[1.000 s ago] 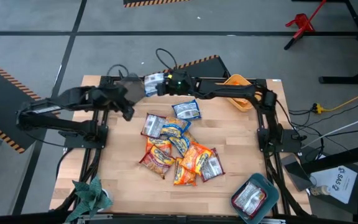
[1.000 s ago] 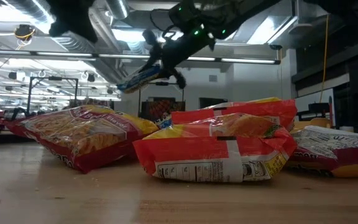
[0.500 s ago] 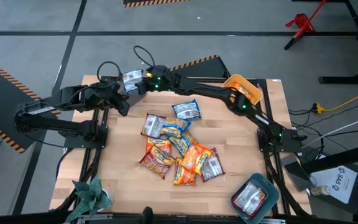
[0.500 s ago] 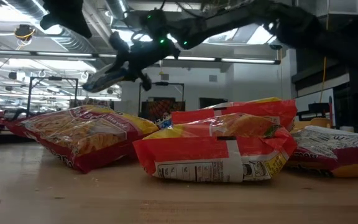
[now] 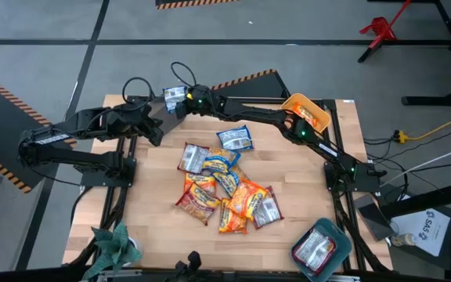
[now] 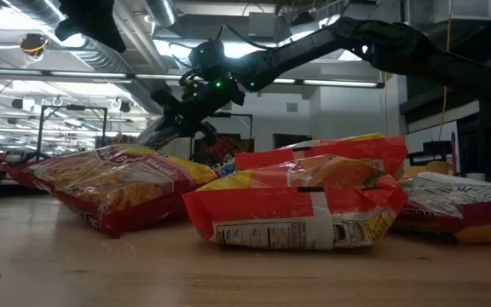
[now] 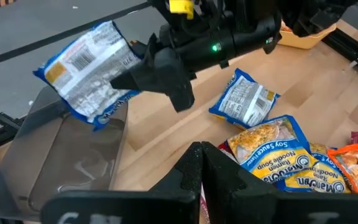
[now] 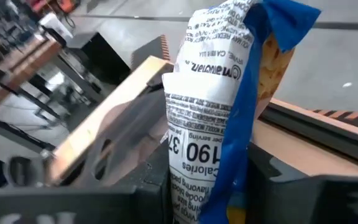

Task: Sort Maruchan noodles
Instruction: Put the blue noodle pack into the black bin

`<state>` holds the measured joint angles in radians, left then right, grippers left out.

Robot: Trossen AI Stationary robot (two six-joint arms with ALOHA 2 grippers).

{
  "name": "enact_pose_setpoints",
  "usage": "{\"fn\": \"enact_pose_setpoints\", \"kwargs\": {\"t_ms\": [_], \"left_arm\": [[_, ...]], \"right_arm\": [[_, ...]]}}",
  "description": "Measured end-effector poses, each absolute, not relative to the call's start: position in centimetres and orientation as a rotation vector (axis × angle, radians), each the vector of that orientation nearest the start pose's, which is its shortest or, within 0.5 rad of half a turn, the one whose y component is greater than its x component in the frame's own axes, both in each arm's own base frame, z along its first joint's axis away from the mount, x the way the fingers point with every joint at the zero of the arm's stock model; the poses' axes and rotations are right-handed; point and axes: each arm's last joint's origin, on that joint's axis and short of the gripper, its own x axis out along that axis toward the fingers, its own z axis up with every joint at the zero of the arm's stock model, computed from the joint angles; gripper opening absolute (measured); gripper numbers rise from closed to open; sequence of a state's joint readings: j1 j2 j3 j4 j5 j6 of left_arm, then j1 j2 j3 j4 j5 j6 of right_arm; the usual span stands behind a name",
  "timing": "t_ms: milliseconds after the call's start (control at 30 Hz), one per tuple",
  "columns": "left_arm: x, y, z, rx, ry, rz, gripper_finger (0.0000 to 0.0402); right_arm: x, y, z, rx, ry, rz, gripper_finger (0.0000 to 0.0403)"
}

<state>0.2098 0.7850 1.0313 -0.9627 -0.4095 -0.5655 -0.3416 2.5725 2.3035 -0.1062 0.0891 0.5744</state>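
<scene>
Over the desk's far left corner: blue-and-white crinkly noodle packet, clamped in right gripper, above grey bin.
Pile: flat glossy packets mid-desk.
Left gripper: closed, empty, beside bin.
Yellow bin: far right.

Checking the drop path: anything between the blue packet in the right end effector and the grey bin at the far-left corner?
Nothing visible. The right end effector holds the blue Maruchan packet in the air just above the grey bin, whose open top looks empty. The left end effector waits shut beside the bin, not under the packet.
</scene>
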Motion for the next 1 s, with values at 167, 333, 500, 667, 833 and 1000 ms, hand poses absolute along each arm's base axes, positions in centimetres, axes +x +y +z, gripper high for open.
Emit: {"fn": "enact_pose_setpoints", "kwargs": {"t_ms": [167,333,500,667,833,1000], "left_arm": [[12.2,3.8,34.6,-0.428,0.540,0.779,0.0000],[12.2,3.8,34.6,-0.414,0.542,0.787,0.0000],[12.2,3.8,34.6,-0.401,0.548,0.783,0.0000],[12.2,3.8,34.6,-0.399,0.547,0.787,0.0000],[12.1,3.8,34.6,-0.393,0.552,0.789,0.0000],[11.9,3.8,34.3,-0.385,0.595,0.792,0.0000]], "right_arm": [[55.0,-19.8,20.3,0.524,0.261,-0.514,0.0117],[55.0,-19.8,20.3,0.478,0.270,-0.525,0.0125],[54.9,-19.9,20.4,0.445,0.273,-0.521,0.0164],[54.9,-19.9,20.5,0.438,0.269,-0.535,0.0214],[54.8,-20.0,20.8,0.434,0.282,-0.539,0.0226],[52.8,-21.0,24.1,0.437,0.386,-0.529,0.0219]]}}
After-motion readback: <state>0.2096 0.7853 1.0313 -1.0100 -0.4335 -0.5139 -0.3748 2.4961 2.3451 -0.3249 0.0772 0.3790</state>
